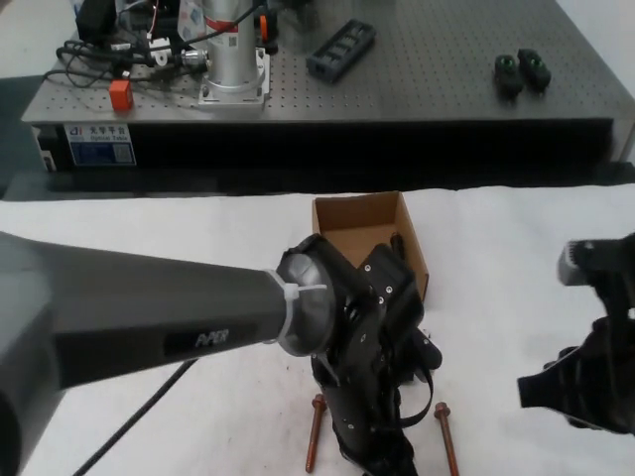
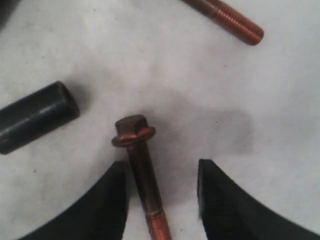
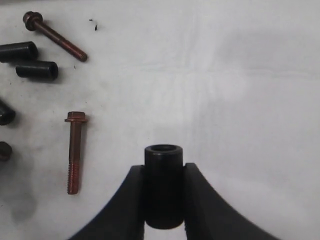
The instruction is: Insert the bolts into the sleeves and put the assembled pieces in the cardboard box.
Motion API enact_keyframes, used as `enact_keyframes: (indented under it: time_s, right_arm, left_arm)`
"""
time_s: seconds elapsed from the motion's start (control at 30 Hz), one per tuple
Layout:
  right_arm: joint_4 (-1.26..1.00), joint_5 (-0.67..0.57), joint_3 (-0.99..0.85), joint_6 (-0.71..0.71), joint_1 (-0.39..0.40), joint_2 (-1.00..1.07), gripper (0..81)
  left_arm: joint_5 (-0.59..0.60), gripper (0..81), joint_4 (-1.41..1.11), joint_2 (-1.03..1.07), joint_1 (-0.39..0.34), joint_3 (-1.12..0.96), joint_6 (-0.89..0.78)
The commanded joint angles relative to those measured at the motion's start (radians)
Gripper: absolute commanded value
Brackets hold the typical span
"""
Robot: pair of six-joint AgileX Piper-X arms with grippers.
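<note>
We see the left arm (image 1: 149,317) bent steeply down just in front of the box (image 1: 349,218), with the left gripper (image 2: 161,170) spread wide astride a bolt (image 2: 139,155) lying on the cloth (image 2: 210,90). The shank seems to brush one finger, though we cannot be sure. Off to the side, the right gripper (image 3: 164,167) pinches a sleeve (image 3: 163,200) over the cloth, its open end jutting past the fingertips.

white lettering (image 1: 211,340) on arm (image 1: 109,312), label (image 1: 97,145) on table (image 1: 446,94)

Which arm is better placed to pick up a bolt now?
Left. The left gripper is open, with a copper-coloured bolt lying between its fingers. The right gripper is shut on a black sleeve, so it is occupied.
</note>
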Motion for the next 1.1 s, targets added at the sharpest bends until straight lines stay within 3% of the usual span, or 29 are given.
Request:
enact_keyframes:
  time_s: [0.0,0.13,0.3,0.43,0.63,0.83,0.93,1.07]
  right_arm:
    - [0.015,0.001,0.001,0.004,-0.036,-0.081,0.2]
    - [0.034,0.001,0.001,0.004,-0.04,-0.1,0.2]
    - [0.062,0.001,0.001,0.004,-0.04,-0.1,0.2]
    - [0.07,-0.061,0.001,-0.018,-0.04,-0.113,0.2]
    - [0.058,-0.356,0.059,-0.009,-0.038,-0.225,0.2]
    - [-0.203,-0.683,0.202,0.165,0.052,-0.361,0.2]
    - [-0.408,-0.699,0.247,0.281,0.13,-0.362,0.2]
    - [-0.635,-0.701,0.254,0.365,0.221,-0.309,0.2]
  left_arm:
    - [0.002,31.7,-0.005,0.031,-0.006,-0.008,-0.007]
    - [-0.005,25.6,-0.005,0.061,-0.006,-0.018,-0.01]
    - [-0.006,0.1,-0.008,0.078,-0.006,-0.019,-0.01]
    - [-0.006,0.7,-0.012,0.056,-0.004,-0.048,-0.049]
    - [0.002,0.7,-0.114,-0.172,0.075,-0.013,-0.211]
    - [0.212,0.7,-0.677,-0.509,0.188,0.327,-0.583]
    - [0.284,0.7,-0.952,-0.616,0.2,0.475,-0.708]
    - [0.289,0.7,-1.185,-0.682,0.2,0.582,-0.813]
